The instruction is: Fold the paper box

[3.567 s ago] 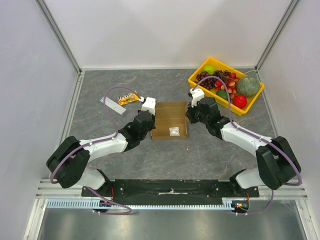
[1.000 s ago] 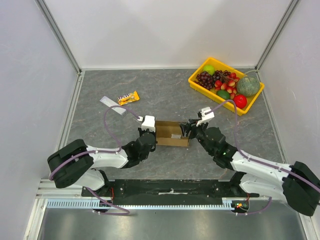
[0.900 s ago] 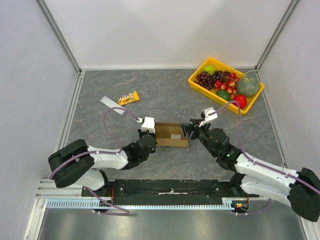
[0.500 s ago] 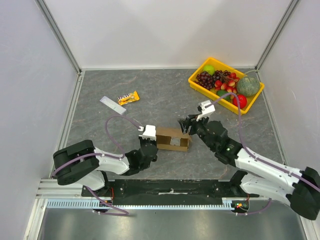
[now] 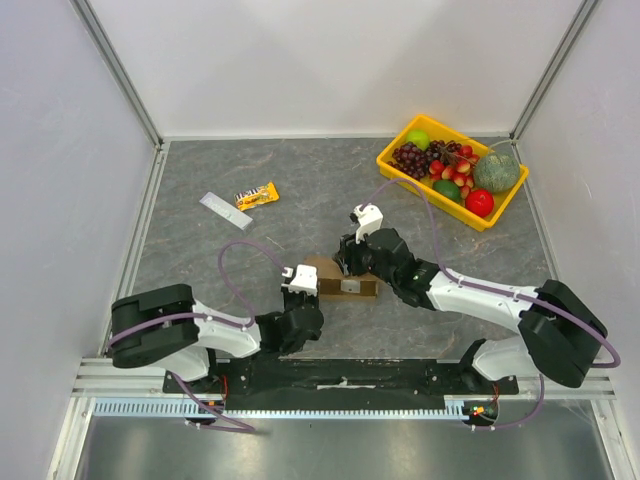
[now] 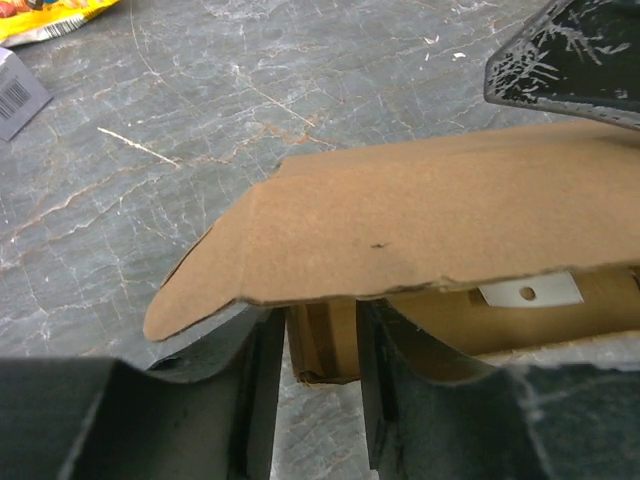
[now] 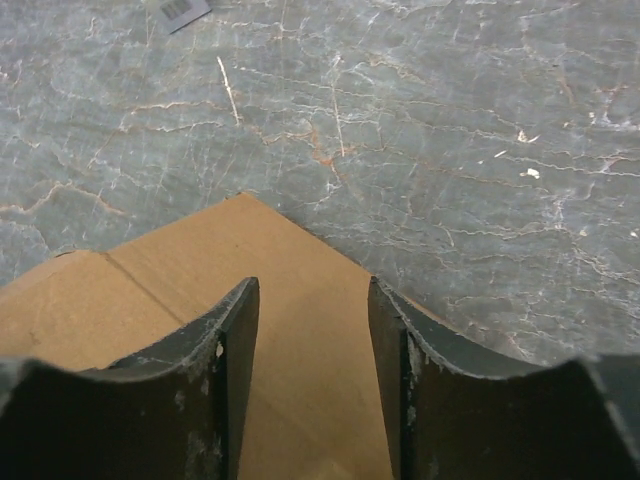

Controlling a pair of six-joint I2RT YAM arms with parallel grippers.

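Top external: left jaws and right jaws both spread, left straddling the paper box (image 6: 430,210) wall, right over its lid; box lies lengthwise along worktop (image 5: 200,260) near middle.

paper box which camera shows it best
Left wrist: the paper box fills much of the frame, its flap leaning over the open inside. Top external shows it small, partly under the right gripper. Right wrist shows only a bare cardboard panel between that gripper's fingers.
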